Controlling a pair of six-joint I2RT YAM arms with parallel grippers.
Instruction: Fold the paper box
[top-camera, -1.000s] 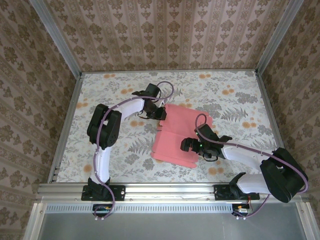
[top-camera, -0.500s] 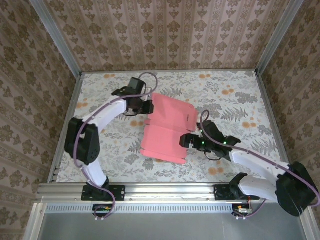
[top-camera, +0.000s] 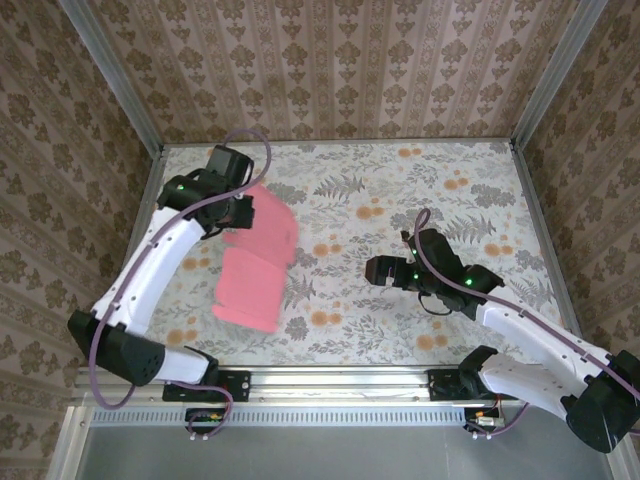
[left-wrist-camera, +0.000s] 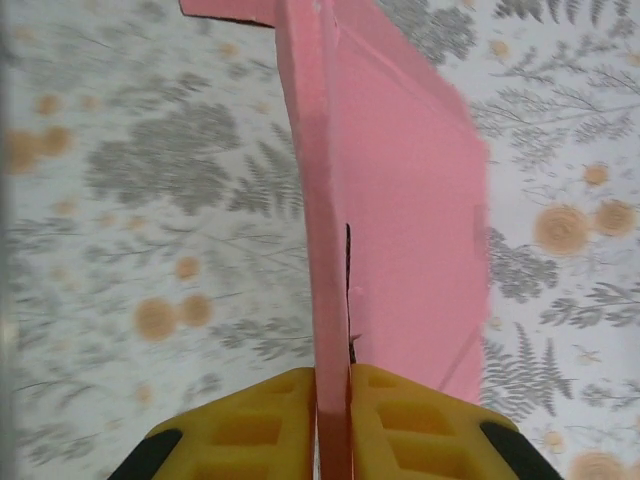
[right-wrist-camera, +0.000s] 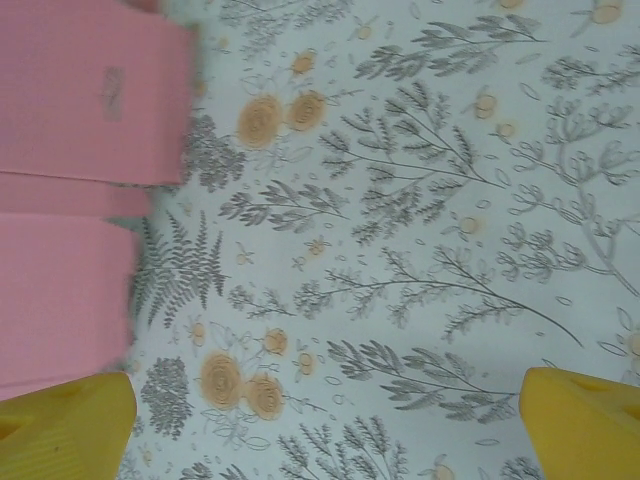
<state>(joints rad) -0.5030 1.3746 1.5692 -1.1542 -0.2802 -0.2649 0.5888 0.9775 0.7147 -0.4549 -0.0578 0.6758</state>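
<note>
At the left of the flower-patterned desk (top-camera: 400, 190), the left arm (top-camera: 150, 275) reached from its base along the left side towards the far corner. Its left end effector (top-camera: 232, 203) was pressed together on the far edge of the paper box (top-camera: 255, 265). In the left wrist view the yellow fingers (left-wrist-camera: 265, 430) of that end effector (left-wrist-camera: 333, 430) pinched the thin pink card (left-wrist-camera: 400, 180) from both sides. The card ran away from them edge-on, with a short dark slit (left-wrist-camera: 348, 290) just above the grip.

From above, the paper box spread from that grip towards the near edge, over the left part of the desk, with a crease across its middle. Whether its near end rested on the desk or hung just over it could not be told.

Well to the right, apart from the box, the right end effector (top-camera: 375, 270) pointed leftwards over the middle of the desk, at the end of the right arm (top-camera: 520, 325). In the right wrist view its yellow fingers (right-wrist-camera: 65, 425) stood spread wide at the bottom corners, with nothing between them but desk pattern (right-wrist-camera: 400, 250). The pink box (right-wrist-camera: 80, 100) lay at the upper left of that view.
</note>
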